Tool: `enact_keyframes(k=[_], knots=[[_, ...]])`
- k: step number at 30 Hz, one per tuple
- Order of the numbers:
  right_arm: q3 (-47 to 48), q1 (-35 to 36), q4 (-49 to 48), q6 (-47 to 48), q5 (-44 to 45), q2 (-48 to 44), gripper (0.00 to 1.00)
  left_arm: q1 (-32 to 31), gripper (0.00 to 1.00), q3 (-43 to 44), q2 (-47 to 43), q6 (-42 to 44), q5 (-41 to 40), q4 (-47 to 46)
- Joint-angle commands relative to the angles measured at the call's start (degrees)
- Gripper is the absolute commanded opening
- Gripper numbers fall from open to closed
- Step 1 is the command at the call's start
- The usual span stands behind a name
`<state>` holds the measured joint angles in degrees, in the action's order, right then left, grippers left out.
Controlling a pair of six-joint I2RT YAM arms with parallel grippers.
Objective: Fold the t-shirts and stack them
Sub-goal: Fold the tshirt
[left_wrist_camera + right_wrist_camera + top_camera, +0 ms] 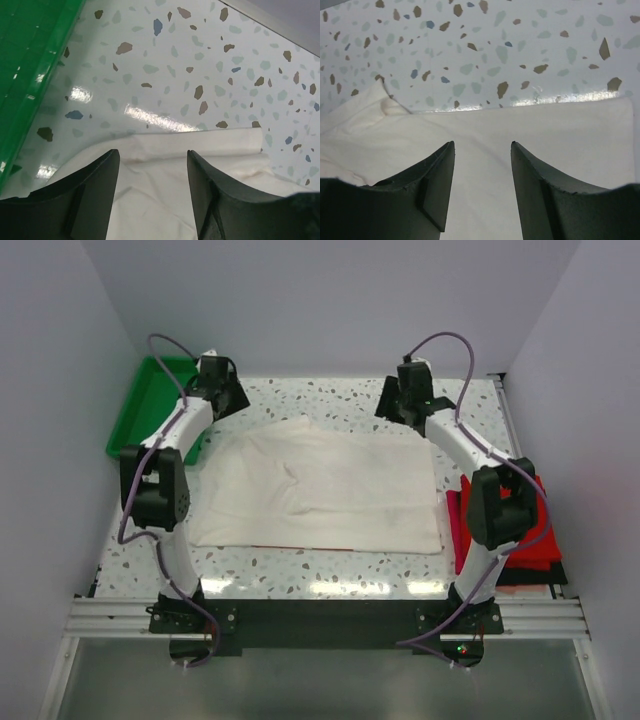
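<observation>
An off-white t-shirt (320, 490) lies partly folded on the speckled table, its print hidden. A thin red edge shows under its near hem. My left gripper (222, 390) is open above the shirt's far left corner; the left wrist view shows the cloth (155, 200) between and below the fingers (100, 185). My right gripper (408, 398) is open above the far right corner; the right wrist view shows flat cloth (485, 165) under it. Red shirts (535, 540) lie on a black one (525, 575) at the right, partly behind the right arm.
A green plastic tray (150, 405) stands at the far left, also in the left wrist view (30, 65). White walls close in the back and sides. A metal rail (320, 615) runs along the near edge.
</observation>
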<state>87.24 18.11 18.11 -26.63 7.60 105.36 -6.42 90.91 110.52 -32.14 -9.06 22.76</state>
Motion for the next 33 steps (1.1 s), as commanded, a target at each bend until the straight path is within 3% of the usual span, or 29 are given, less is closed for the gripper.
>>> enact_keyframes(k=[1,5,7,15,20,33], knots=[[-1.4,-2.1,1.9,-1.2,-4.4,-0.2,0.52,-0.1,0.59,7.2,6.7,1.3,3.7,-1.4],[1.5,-2.4,-3.0,0.3,-12.5,3.6,0.52,-0.5,0.57,8.3,11.0,5.1,11.4,-7.4],[3.5,-2.1,-4.8,0.1,-15.7,6.2,0.52,-0.7,0.58,8.3,12.3,5.4,11.5,-8.3],[25.1,2.0,-5.4,-2.1,-24.6,26.2,0.55,-0.6,0.63,2.0,11.0,3.8,13.4,-11.4],[39.1,4.6,-1.9,-6.1,-25.9,37.2,0.56,0.4,0.63,3.4,8.8,2.4,16.5,-7.5],[37.7,7.9,-6.6,-11.9,-25.9,41.3,0.57,4.7,0.64,-1.6,-2.8,2.3,19.5,-3.9]])
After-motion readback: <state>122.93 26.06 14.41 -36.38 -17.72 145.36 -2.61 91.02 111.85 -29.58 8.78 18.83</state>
